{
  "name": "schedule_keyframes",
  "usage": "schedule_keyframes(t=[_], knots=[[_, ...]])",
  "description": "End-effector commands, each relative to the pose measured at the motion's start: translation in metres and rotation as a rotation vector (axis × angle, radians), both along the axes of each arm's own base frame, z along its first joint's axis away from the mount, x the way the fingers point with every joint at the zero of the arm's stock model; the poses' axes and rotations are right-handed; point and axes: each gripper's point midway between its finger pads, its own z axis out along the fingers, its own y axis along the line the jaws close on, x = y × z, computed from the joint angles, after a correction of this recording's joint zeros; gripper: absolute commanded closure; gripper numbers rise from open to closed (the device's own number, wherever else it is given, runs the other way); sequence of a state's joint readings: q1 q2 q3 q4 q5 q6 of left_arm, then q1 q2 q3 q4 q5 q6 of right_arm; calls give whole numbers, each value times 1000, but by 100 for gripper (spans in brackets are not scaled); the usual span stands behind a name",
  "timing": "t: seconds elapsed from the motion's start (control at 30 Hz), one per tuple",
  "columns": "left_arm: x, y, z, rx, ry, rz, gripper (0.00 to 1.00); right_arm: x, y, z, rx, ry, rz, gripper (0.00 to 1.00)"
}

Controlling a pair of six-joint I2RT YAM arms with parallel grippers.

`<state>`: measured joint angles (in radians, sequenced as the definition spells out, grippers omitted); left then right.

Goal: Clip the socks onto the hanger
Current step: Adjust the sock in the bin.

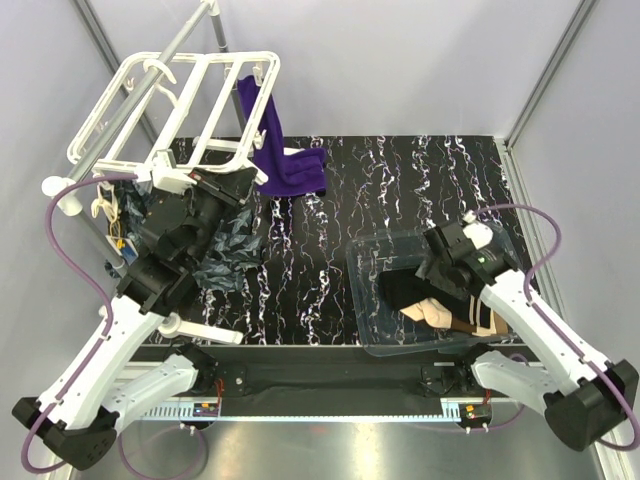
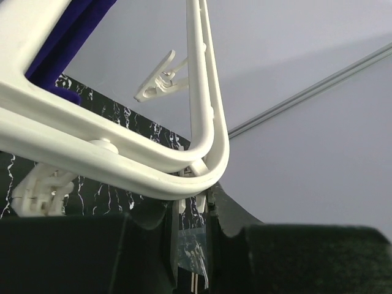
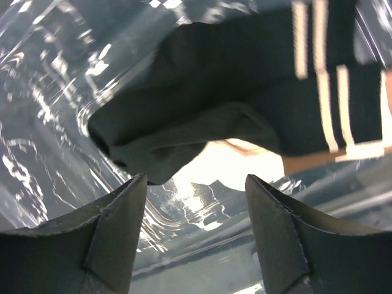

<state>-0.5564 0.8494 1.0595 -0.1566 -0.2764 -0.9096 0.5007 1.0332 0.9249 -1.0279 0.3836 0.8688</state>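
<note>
Two arms work at opposite ends of the black marbled table (image 1: 340, 200). On the left, the left arm rises steeply from its base, elbow bent, wrist reaching up to the near corner of the hanger (image 1: 170, 100), which hangs tilted above the table's far left corner. The left gripper (image 1: 238, 183) sits just under that corner. In its wrist view, the fingers (image 2: 92, 257) stand narrow, closed on a small white corner clip (image 2: 197, 205) dangling from the frame (image 2: 122, 165). A second clip (image 2: 156, 82) juts from the side bar above, untouched. A purple cloth (image 1: 268, 135) hangs from the hanger's right edge, its end draping onto the table.

On the right, the right arm folds inward and its wrist dips into a clear plastic bin (image 1: 375, 335). The right gripper (image 3: 196, 184) hovers with jaws wide apart, holding nothing, just above the socks (image 1: 435, 305): a black sock (image 3: 202, 79) lies on a peach sock (image 3: 239, 165), beside brown cuffs with cream stripes (image 3: 343, 92).
</note>
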Motion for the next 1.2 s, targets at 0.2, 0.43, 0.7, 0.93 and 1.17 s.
schedule_keyframes(t=[0.2,0.43,0.7,0.93,1.17], knots=[[-11,-4,16,-34,-60,-45,100,7,-34,-16,157,-38,-388,33],[-12,-5,16,-34,-59,-56,100,25,-31,-39,213,-7,-436,24],[-13,-4,15,-35,-59,-53,100,37,-32,-77,235,32,-447,27],[-12,-4,13,-35,-58,-48,100,41,-20,-74,205,76,-231,100],[-10,-4,8,-36,-55,-45,100,20,32,-45,221,50,122,100]])
